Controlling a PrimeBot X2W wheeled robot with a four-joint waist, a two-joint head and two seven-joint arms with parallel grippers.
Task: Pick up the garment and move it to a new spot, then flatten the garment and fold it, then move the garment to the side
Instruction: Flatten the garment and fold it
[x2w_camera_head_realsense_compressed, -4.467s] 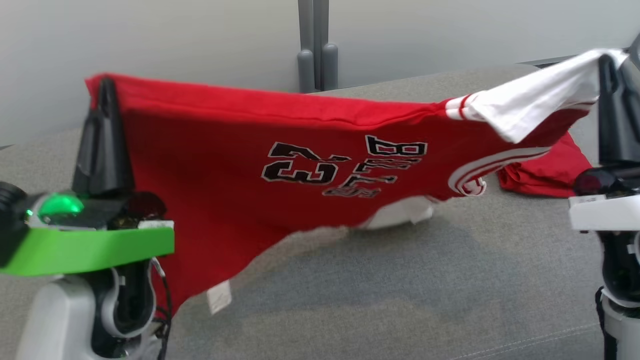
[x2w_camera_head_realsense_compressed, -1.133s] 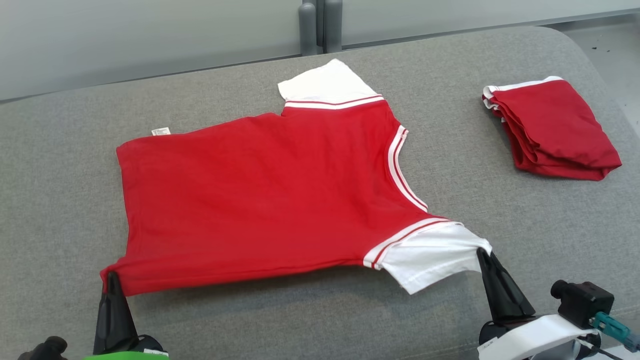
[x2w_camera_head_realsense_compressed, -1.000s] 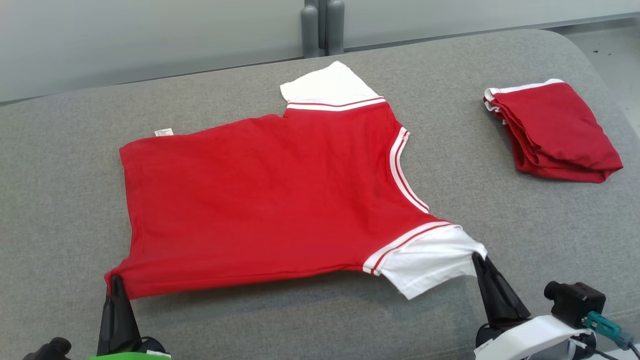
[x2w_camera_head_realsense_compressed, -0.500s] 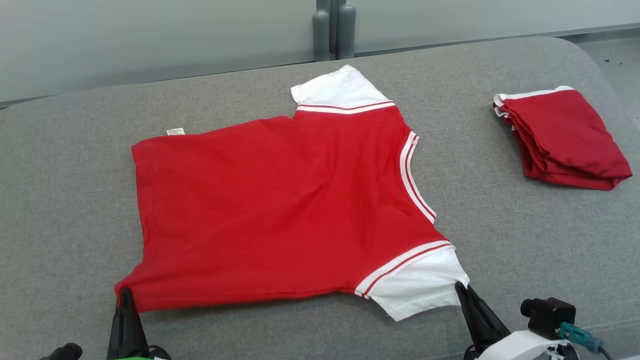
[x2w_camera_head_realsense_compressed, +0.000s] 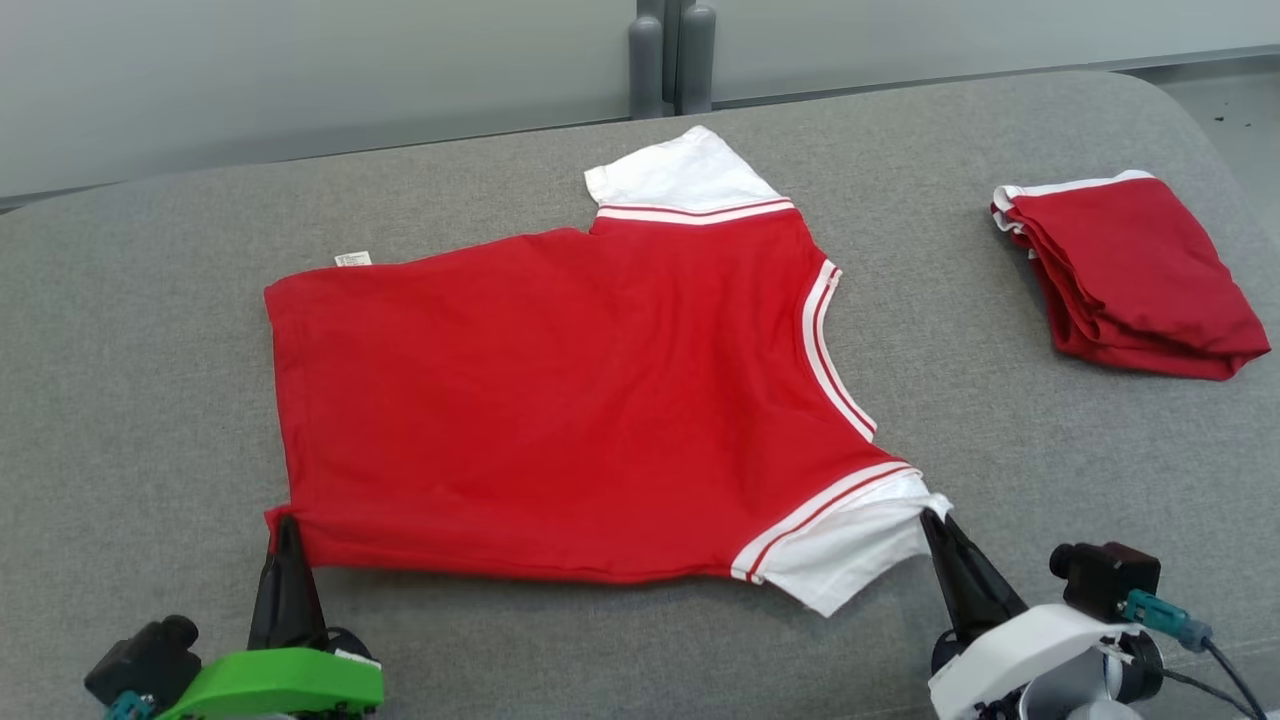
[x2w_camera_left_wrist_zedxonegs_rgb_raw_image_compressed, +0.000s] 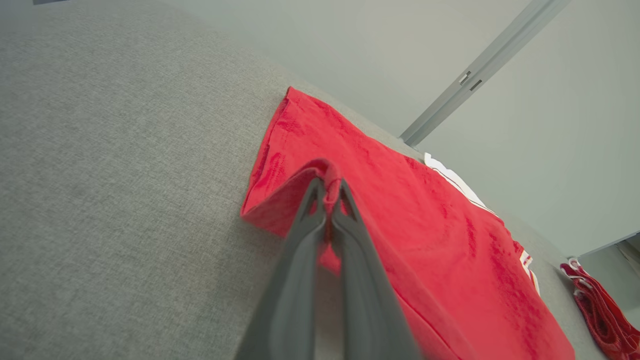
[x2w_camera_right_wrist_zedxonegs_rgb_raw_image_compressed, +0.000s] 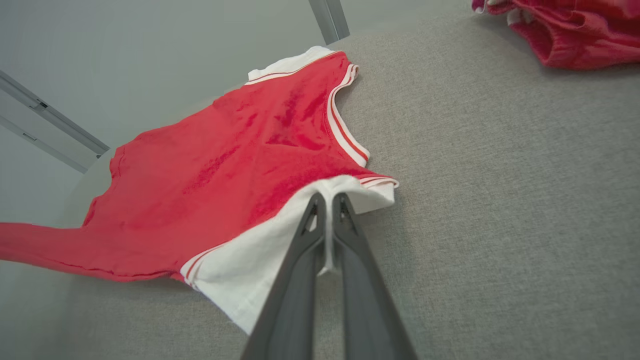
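Observation:
A red T-shirt (x2w_camera_head_realsense_compressed: 560, 400) with white sleeves and striped trim lies spread, plain side up, across the grey cushion (x2w_camera_head_realsense_compressed: 120, 350). My left gripper (x2w_camera_head_realsense_compressed: 286, 520) is shut on its near hem corner, lifting that corner a little. In the left wrist view the red cloth (x2w_camera_left_wrist_zedxonegs_rgb_raw_image_compressed: 410, 210) is pinched between the two dark fingers of the left gripper (x2w_camera_left_wrist_zedxonegs_rgb_raw_image_compressed: 328, 182). My right gripper (x2w_camera_head_realsense_compressed: 930, 515) is shut on the near white sleeve (x2w_camera_head_realsense_compressed: 850, 540). The right wrist view shows the right gripper (x2w_camera_right_wrist_zedxonegs_rgb_raw_image_compressed: 328, 197) with the white sleeve (x2w_camera_right_wrist_zedxonegs_rgb_raw_image_compressed: 250, 270) nipped at its fingertips.
A folded red garment (x2w_camera_head_realsense_compressed: 1125, 275) with white trim lies at the right of the cushion, also at the top right of the right wrist view as a red bundle (x2w_camera_right_wrist_zedxonegs_rgb_raw_image_compressed: 575, 30). A grey post (x2w_camera_head_realsense_compressed: 670, 55) stands behind the cushion against a pale wall. A white label (x2w_camera_head_realsense_compressed: 351, 258) pokes out at the shirt's far hem.
The shirt, held up in the air 4.5 s ago, now lies spread on the cushion. In the last second both grippers pushed their held corners forward, slackening the near edge; the camera shifted.

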